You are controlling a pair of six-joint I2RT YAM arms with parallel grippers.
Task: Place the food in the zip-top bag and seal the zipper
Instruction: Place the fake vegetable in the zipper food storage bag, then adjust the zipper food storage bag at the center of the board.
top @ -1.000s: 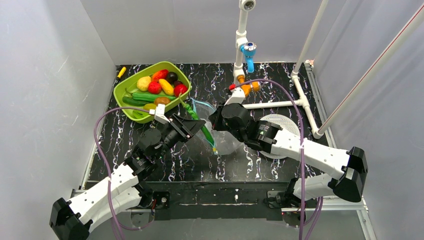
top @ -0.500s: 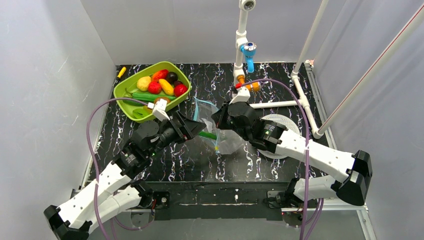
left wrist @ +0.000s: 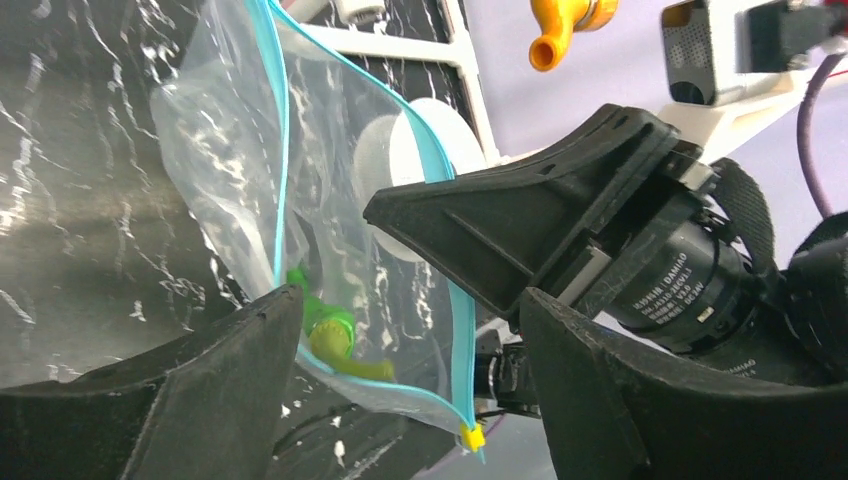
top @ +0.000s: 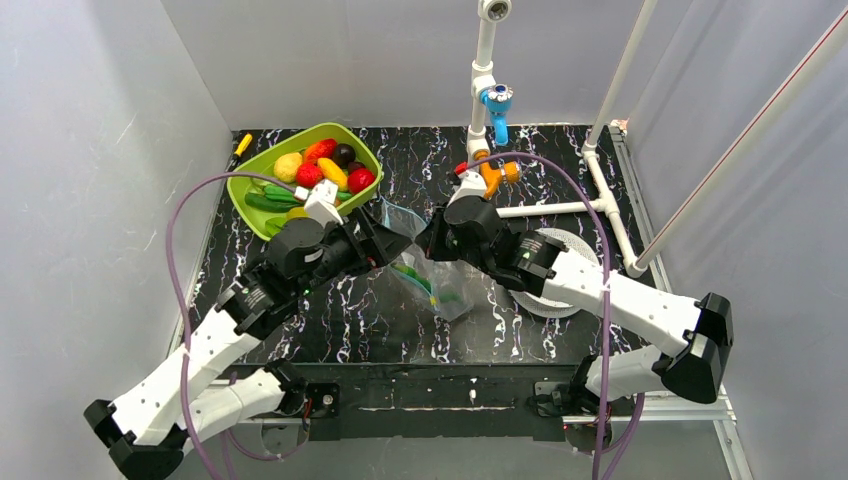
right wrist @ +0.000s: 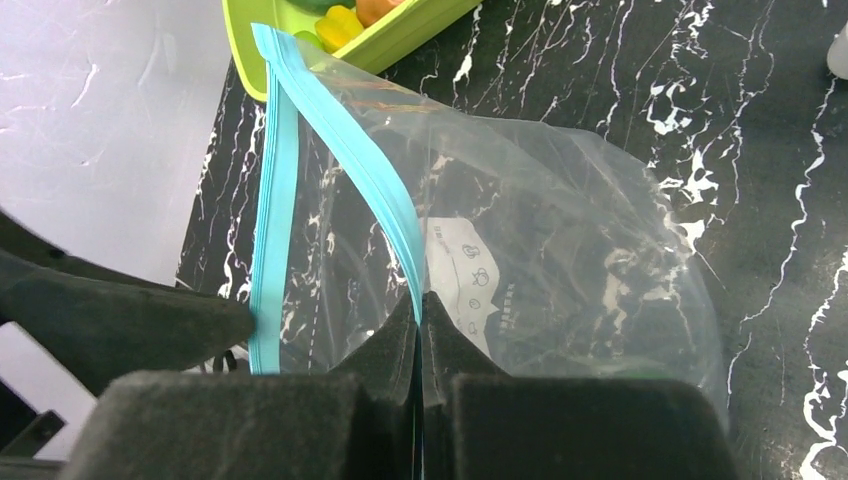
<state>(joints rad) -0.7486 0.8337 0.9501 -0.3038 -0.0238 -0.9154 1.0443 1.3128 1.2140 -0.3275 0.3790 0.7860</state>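
Observation:
The clear zip-top bag hangs mid-table with its mouth open to the left. My right gripper is shut on one lip of the light blue zipper, pinched at the fingertips. My left gripper is open and empty at the bag's mouth, its jaws either side of the mouth. A long green vegetable lies inside the bag and also shows in the top view. The yellow slider sits at the zipper's end. More food lies in the tray.
The lime-green tray stands at the back left, just behind the left arm. A white pipe frame with a toy faucet and a white round disc sit at the back right.
My left gripper carried the long green vegetable into the bag's mouth and let it go; it now lies in the bag. The right gripper kept its hold on the zipper edge.

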